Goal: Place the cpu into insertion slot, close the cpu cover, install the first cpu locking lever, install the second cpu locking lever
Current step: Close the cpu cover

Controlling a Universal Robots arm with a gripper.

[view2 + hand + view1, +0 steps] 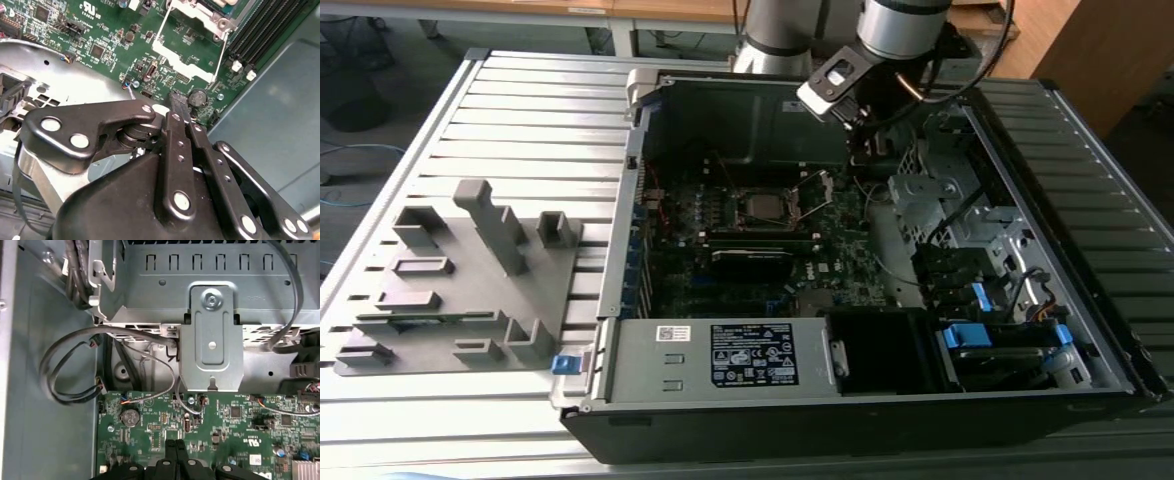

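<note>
open computer case (854,425): the exterior view places the insertion slot (766,207) mid-board and the gripper (865,152) near it, toward the exterior view's right; the second wrist view adds its fingers (176,130) pressed together on nothing, near the silvery cpu cover (182,61); the first wrist view shows a coin cell (131,416) near the tips.

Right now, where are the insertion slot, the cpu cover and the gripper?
insertion slot (766,208), exterior view, its middle.
cpu cover (176,55), second wrist view, silvery frame bar.
gripper (178,99), second wrist view, between its fingertips.
</note>
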